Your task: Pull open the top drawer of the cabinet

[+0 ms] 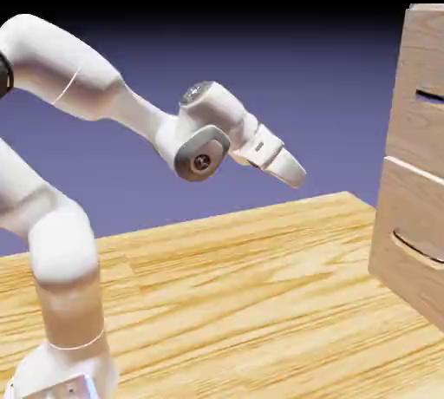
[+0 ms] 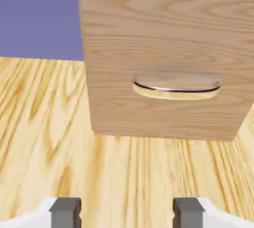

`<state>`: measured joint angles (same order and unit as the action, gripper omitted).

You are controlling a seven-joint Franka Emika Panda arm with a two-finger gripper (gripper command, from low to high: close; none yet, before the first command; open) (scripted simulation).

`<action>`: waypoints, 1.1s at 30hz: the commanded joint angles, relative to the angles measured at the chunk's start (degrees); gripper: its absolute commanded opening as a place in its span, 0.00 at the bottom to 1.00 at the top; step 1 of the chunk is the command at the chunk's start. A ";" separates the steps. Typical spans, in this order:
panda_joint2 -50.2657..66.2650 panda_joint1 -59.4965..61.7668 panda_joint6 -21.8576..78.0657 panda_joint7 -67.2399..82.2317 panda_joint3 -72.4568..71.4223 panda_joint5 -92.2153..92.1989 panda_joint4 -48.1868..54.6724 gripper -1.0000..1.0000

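Note:
The cabinet [image 1: 414, 206] is a light wood-grain chest at the exterior view's right edge. Its top drawer [image 1: 421, 133] has a flat front with a thin dark handle [image 1: 431, 96]. Below it is the lower drawer front [image 1: 408, 276] with a curved dark handle [image 1: 417, 250]. My gripper [image 1: 295, 172] hangs in the air to the left of the cabinet, well apart from it and pointing down toward it. In the hand view the lower drawer front [image 2: 163, 48] and its curved handle [image 2: 176, 91] fill the upper part. My gripper [image 2: 126, 214] is open, with only floor between the grey fingertips [image 2: 65, 212].
A yellow wood-plank floor [image 1: 243, 284] stretches from the arm's base to the cabinet's foot. The white arm [image 1: 61, 250] rises at the exterior view's left. Behind everything is a blue-violet backdrop [image 2: 39, 14].

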<state>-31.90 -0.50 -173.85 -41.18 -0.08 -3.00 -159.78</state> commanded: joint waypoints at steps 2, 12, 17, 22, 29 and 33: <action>1.26 0.31 0.27 2.12 -0.13 -4.99 2.03 0.50; 7.54 1.85 1.61 12.72 -0.77 -29.90 12.17 0.50; 10.68 2.63 2.28 18.02 -1.09 -42.36 17.24 0.50; 13.81 3.40 2.96 23.31 -1.41 -54.82 22.31 0.50; 18.21 4.48 3.90 30.73 -1.85 -72.26 29.40 0.50; 20.72 5.10 4.44 34.97 -2.11 -82.23 33.46 0.50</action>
<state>-11.18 4.59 -169.41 -6.21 -2.19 -85.23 -126.32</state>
